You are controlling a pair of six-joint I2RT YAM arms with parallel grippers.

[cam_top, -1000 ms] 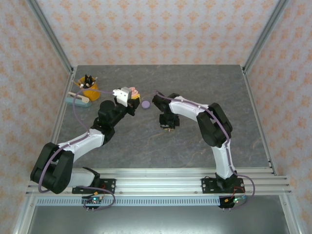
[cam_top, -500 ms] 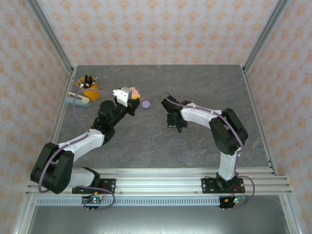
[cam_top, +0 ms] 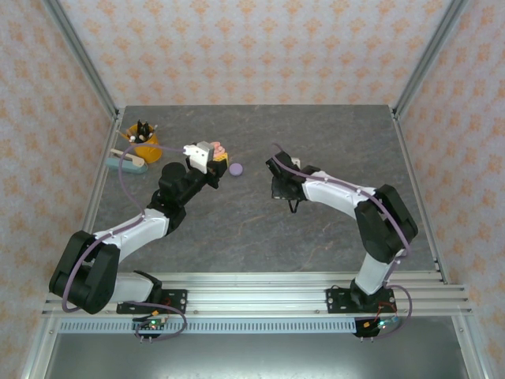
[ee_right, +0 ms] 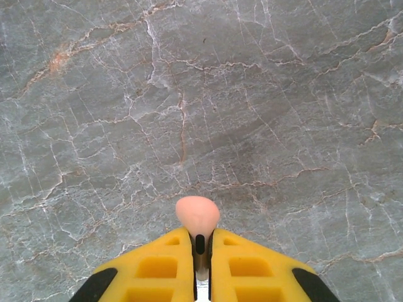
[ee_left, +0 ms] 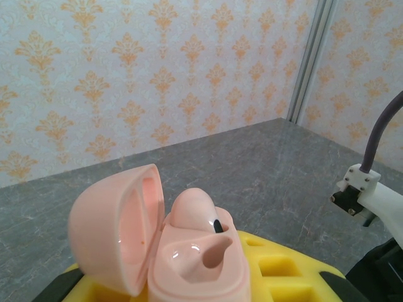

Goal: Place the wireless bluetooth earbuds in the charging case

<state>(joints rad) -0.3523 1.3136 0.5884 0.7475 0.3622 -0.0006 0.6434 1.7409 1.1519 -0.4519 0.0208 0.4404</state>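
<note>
My left gripper [cam_top: 207,160], raised just left of centre, clamps the open case [ee_left: 189,261] with a seated bud [ee_left: 192,211] inside. My right arm stretches toward centre, right gripper [ee_right: 199,242] facing down, pinching a second bud [ee_right: 197,215] above the table [ee_right: 283,94].

The left arm stretches from the lower left of the frame toward the upper middle, where the left gripper [cam_top: 211,155] holds a pink charging case [cam_top: 218,148]. Just right of it, a round lilac case [cam_top: 235,167] lies on the grey marbled table [cam_top: 331,134]. The right gripper [cam_top: 289,197] points downward right of centre, apart from both cases. A yellow cup [cam_top: 143,140] and a pale blue object [cam_top: 128,162] sit at the table's upper left.
</note>
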